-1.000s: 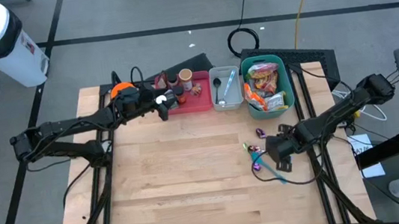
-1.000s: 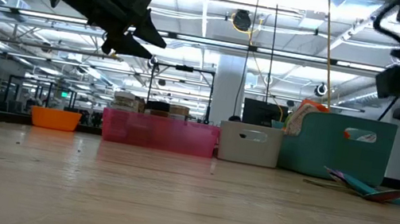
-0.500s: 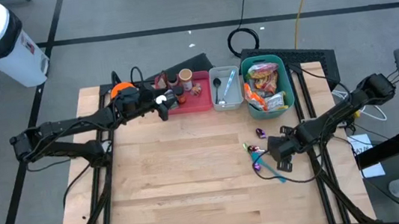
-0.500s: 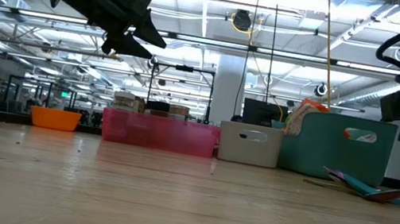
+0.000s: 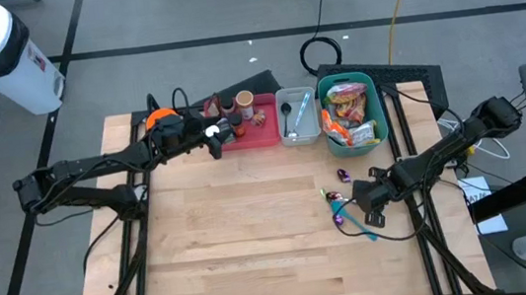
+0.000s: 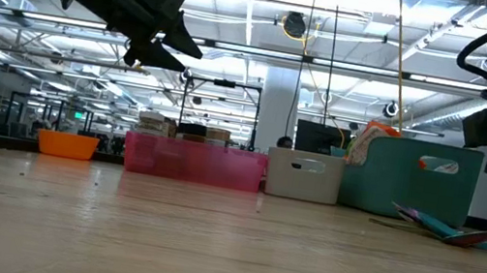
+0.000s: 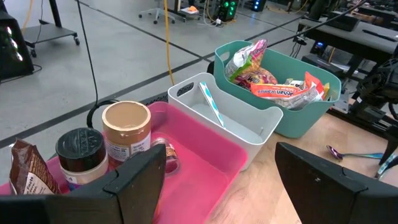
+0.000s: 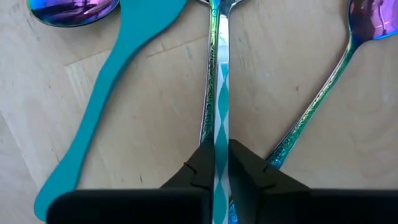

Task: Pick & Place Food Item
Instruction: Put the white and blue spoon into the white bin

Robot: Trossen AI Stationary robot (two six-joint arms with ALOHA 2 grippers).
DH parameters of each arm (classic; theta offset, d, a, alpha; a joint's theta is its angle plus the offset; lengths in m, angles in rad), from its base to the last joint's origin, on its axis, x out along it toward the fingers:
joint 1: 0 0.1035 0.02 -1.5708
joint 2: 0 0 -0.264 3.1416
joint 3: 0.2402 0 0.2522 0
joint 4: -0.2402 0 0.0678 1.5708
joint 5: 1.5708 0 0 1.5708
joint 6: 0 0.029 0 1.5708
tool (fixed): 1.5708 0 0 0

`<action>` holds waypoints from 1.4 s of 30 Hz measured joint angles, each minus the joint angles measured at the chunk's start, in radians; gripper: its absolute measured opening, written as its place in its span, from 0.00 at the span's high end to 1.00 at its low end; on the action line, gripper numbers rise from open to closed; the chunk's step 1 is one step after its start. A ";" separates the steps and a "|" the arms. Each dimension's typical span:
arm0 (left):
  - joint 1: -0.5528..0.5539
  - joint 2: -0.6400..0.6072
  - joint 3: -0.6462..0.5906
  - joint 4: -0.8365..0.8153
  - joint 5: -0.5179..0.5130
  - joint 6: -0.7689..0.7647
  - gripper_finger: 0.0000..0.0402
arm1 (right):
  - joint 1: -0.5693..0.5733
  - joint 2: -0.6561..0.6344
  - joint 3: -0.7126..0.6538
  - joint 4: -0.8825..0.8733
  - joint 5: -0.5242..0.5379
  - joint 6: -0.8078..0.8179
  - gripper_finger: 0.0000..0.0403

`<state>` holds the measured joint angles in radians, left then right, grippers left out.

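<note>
- Low at the right of the overhead frame, the right gripper (image 5: 360, 199) is down on the table (image 5: 244, 239) among a scatter of cutlery, which is why that arm lies so flat across the wood.
- Its fingers are pressed together on a utensil's patterned handle. The wrist camera shows the patterned handle running straight between the two dark tips, on top of a shiny utensil handle (image 8: 210, 74), so the pinch looks aimed at the patterned handle alone.
- Beside it lie a teal spatula (image 8: 106, 93) and two iridescent spoons (image 8: 323, 99), close but not inside the grip.
- At upper left of centre, the left gripper (image 5: 215, 141) hangs above the near edge of the pink tray (image 5: 266, 132), fingers spread wide and holding nothing. I judge it is waiting there.
- Food sits in two spots along the upper middle: snack packets (image 5: 349, 113) fill the teal bin (image 5: 372, 90), and jars (image 7: 106, 146) stand in the pink tray.
- Between those stands a white bin (image 5: 299, 138) already holding utensils, probably where the utensil belongs.
</note>
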<state>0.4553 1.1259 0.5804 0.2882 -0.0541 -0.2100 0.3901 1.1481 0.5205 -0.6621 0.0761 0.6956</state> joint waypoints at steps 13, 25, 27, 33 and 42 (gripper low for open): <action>0.000 0.000 0.000 0.000 0.000 0.000 0.23 | -0.001 0.003 0.095 -0.077 0.016 0.034 0.97; 0.000 0.000 0.000 0.000 0.000 0.000 0.23 | 0.019 0.003 0.120 -0.089 0.299 0.006 0.97; 0.000 0.000 0.000 0.000 0.000 0.000 0.23 | 0.027 0.006 0.120 -0.062 0.322 -0.008 0.97; 0.000 0.000 0.000 0.000 0.000 0.000 0.23 | 0.033 0.033 0.120 0.032 0.392 -0.082 0.97; -0.004 0.000 0.000 0.016 0.000 -0.063 0.23 | 0.033 0.097 0.120 0.322 0.770 -0.270 0.97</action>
<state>0.4516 1.1259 0.5804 0.3043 -0.0537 -0.2729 0.4234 1.2452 0.6407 -0.3400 0.8460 0.4253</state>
